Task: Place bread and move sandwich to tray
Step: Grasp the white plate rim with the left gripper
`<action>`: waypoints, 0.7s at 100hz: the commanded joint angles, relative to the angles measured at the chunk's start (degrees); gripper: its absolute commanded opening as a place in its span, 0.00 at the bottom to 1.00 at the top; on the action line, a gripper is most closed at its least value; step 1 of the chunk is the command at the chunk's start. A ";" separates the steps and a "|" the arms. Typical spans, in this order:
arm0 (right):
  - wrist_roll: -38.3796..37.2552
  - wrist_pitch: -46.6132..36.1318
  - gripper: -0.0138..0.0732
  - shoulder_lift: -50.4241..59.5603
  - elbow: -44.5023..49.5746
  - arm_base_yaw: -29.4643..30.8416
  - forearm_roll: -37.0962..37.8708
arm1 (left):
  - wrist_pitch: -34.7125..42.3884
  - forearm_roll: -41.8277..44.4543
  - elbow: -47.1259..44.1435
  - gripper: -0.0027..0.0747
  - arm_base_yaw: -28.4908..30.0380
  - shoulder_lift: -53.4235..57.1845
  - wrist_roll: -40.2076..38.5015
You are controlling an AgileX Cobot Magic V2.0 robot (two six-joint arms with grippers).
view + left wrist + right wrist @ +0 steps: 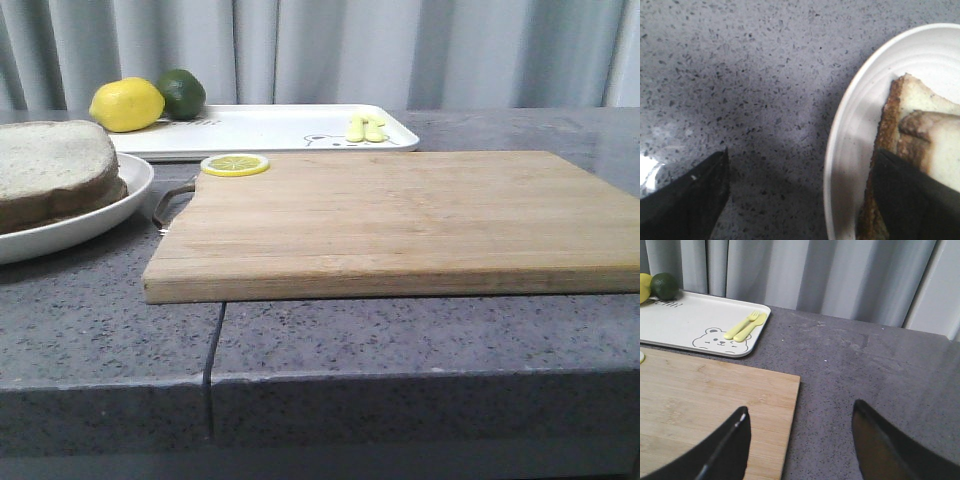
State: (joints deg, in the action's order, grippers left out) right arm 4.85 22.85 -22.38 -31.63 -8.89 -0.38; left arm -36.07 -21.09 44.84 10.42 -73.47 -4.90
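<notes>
While nothing has reached the tray (270,128) behind the cutting board (400,220), the front view shows the bread (55,170) on the plate (135,185) left of the board, probably topping the sandwich. From the left wrist, the left gripper (800,200) hangs wide open astride the plate's rim, one finger over the crust, seemingly lined up to grasp. From the right wrist, the right gripper (800,440) waits open above the board's far corner.
</notes>
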 commanded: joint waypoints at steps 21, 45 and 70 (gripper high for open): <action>-0.20 -4.25 0.68 -0.12 -1.52 0.36 0.73 | 2.49 -2.35 1.90 0.74 0.00 -0.95 -0.07; -0.20 -4.30 0.68 -0.12 -1.52 0.36 0.73 | 2.49 -2.35 1.90 0.58 0.00 -0.95 -0.07; -0.20 -4.30 0.68 -0.12 -1.52 0.36 0.73 | 2.39 -2.35 1.90 0.12 0.00 -0.95 -0.07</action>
State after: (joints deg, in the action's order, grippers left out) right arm 4.85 22.85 -22.38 -31.63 -8.89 -0.38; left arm -35.16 -22.63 45.43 10.42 -75.49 -4.79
